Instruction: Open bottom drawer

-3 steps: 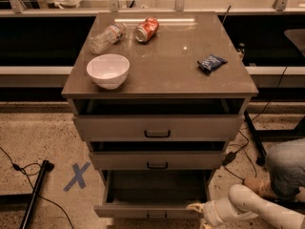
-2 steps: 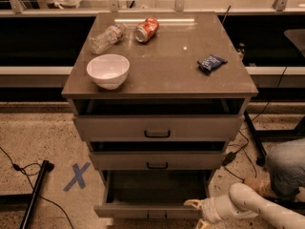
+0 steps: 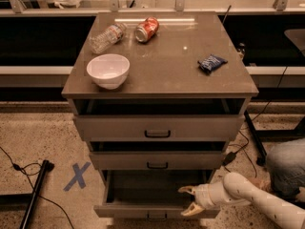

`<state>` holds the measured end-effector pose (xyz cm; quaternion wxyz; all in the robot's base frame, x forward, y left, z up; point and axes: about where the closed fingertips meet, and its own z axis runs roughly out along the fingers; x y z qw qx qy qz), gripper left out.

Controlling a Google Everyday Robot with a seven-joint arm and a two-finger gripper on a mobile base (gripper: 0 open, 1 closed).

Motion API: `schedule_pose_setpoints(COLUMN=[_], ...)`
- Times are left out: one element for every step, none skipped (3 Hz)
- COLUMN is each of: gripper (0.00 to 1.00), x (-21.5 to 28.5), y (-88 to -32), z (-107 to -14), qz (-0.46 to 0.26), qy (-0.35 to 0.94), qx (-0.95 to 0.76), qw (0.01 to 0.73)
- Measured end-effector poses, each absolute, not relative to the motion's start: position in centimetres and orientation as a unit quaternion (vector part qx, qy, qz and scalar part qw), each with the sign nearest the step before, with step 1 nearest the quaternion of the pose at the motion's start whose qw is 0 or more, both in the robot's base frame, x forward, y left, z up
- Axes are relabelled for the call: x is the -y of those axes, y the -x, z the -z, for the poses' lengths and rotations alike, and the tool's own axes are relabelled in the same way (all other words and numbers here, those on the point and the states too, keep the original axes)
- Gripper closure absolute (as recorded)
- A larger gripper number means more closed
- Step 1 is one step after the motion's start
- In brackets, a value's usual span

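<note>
Since a second ago the gripper [image 3: 187, 200] has lifted a little and drifted left over the front right part of the bottom drawer [image 3: 124, 210], which itself sits where it did.

That drawer is pulled out furthest of the three, below the counter's front edge, with its front panel low in the view and its dark inside showing. The grey-brown counter [image 3: 162, 80] tops the cabinet. Under its front edge the top drawer [image 3: 119, 128] stands slightly out, leaving a dark gap, and the middle drawer [image 3: 119, 160] is also out a little, so the fronts step forward going down.

A white arm [image 3: 257, 199] reaches in from below the counter's front right corner. The gripper's two fingers are spread apart and pinch nothing: the lower one is at the drawer front's top edge, the upper one over the opening.

Floor beyond the left edge is fairly open apart from a black pole [image 3: 34, 194] and a blue tape cross [image 3: 76, 176]. Beyond the right edge it is tighter, with a jeans-clad leg [image 3: 286, 166] and cables.

On top:
- A white bowl [image 3: 108, 70] sits near the front left corner.
- A plastic bottle [image 3: 107, 37] lies toward the back left corner.
- A red can [image 3: 146, 29] lies just beside the bottle, by the back edge.
- A blue packet [image 3: 212, 62] lies near the right edge.
</note>
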<state>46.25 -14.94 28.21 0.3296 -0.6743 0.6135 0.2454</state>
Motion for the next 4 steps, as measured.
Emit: schedule_pose_setpoints(gripper=[0.63,0.86,1.00,1.00], x=[14.2,13.9,13.4,13.1], y=[-49.6,-52.5,-54.2,-54.4], z=[-27.0,-24.6,-22.0,-18.6], qz=[-0.239,-0.235,-0.223,-0.221], qy=[0.656,0.638,0.634,0.633], qx=[-0.630,-0.650,-0.669,-0.679], qw=[0.340,0.338,0.316,0.298])
